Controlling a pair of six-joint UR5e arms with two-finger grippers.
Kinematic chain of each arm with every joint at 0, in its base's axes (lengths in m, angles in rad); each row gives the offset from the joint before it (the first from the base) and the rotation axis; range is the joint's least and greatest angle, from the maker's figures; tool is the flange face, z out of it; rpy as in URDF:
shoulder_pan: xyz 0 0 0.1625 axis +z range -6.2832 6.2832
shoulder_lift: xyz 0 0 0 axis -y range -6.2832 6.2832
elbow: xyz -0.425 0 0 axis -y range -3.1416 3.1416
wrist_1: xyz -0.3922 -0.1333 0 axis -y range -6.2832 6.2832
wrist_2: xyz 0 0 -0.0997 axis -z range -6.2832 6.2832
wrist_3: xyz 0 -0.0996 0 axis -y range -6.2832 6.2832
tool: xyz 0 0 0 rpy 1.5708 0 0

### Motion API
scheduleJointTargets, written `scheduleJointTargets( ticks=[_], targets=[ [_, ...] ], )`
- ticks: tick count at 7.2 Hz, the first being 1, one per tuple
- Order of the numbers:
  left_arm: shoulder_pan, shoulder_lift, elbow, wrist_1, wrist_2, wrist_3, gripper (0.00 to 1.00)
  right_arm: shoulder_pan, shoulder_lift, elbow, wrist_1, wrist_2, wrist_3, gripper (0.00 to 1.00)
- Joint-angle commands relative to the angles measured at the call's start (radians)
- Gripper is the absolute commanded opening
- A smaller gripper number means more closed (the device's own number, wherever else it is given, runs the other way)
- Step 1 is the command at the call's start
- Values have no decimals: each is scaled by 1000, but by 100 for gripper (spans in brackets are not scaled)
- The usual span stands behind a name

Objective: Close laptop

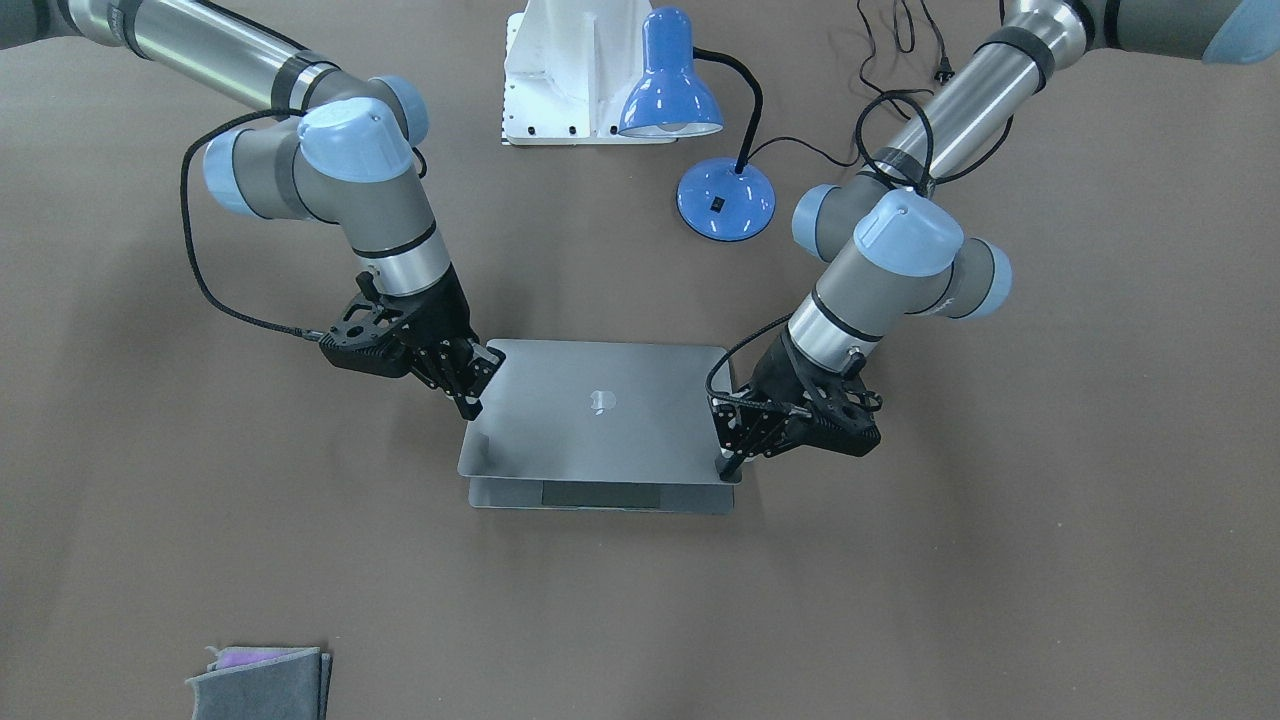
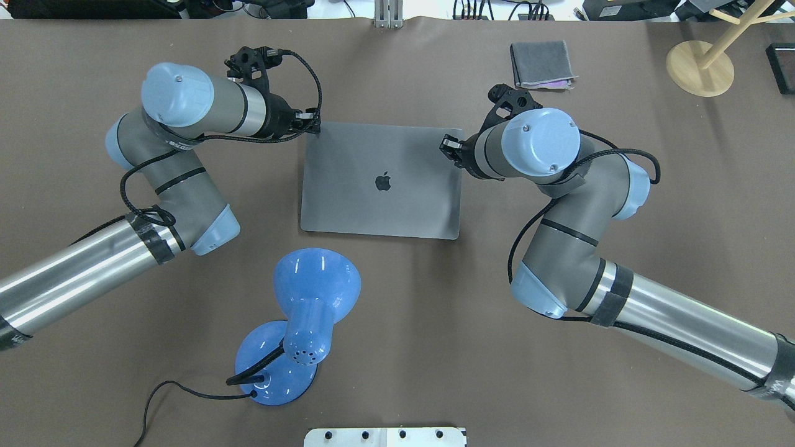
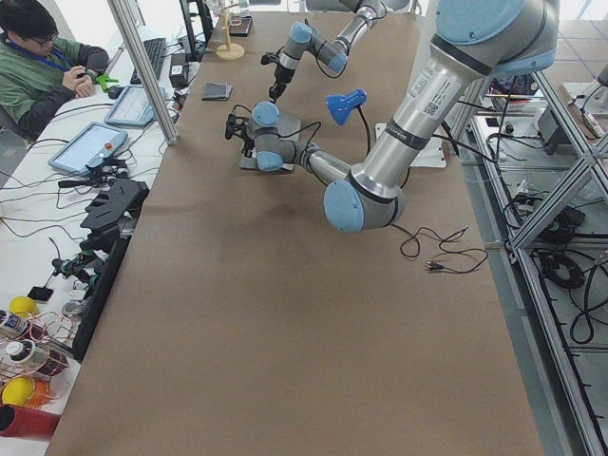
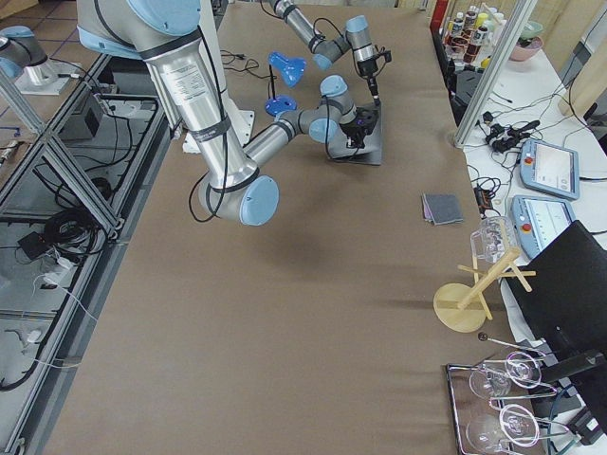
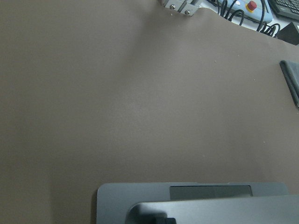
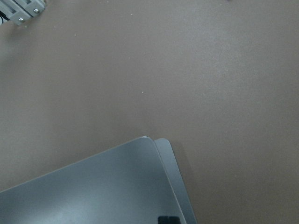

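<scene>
The space-grey laptop [image 1: 600,410] lies mid-table with its lid [image 2: 382,180] lowered almost flat, apple logo up. A strip of its base with the trackpad [image 1: 600,495] still shows under the lid's free edge, also in the left wrist view [image 5: 210,191]. My left gripper [image 1: 728,455] sits on the lid's corner on my left [image 2: 315,128], fingers together. My right gripper [image 1: 470,398] is over the opposite side edge, short of the corner [image 2: 448,146], fingers together. Each wrist view shows only a small black fingertip at the bottom edge over the lid [image 6: 93,191].
A blue desk lamp [image 2: 313,292] with its cord stands on the robot's side of the laptop [image 1: 725,200]. A folded grey cloth [image 2: 541,64] lies at the far right. A wooden stand [image 2: 699,65] is at the far right corner. A white mount plate [image 1: 560,70] is near the robot's base.
</scene>
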State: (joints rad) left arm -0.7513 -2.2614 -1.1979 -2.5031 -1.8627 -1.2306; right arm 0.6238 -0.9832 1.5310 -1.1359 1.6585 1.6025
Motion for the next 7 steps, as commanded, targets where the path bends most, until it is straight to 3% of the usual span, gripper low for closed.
scheduleJointTargets(
  ticks=[1, 3, 4, 5, 6, 7],
  targets=[
    [9, -21, 55, 4, 34, 55, 0, -13, 18, -61, -1, -16, -1, 0],
    [1, -23, 11, 12, -1, 51, 0, -7, 18, -28, 2, -16, 5, 0],
    [-32, -15, -46, 77, -86, 56, 2, 19, 12, 13, -16, 1, 2, 0],
    [-49, -13, -118, 199, -148, 63, 97, 43, 5, 18, -18, 35, 0, 0],
    [-63, 18, -214, 336, -159, 77, 98, 57, -23, 23, -27, 41, -4, 79],
    [-83, 42, -311, 497, -173, 223, 98, 69, -54, 64, -106, 21, -51, 100]
  ],
)
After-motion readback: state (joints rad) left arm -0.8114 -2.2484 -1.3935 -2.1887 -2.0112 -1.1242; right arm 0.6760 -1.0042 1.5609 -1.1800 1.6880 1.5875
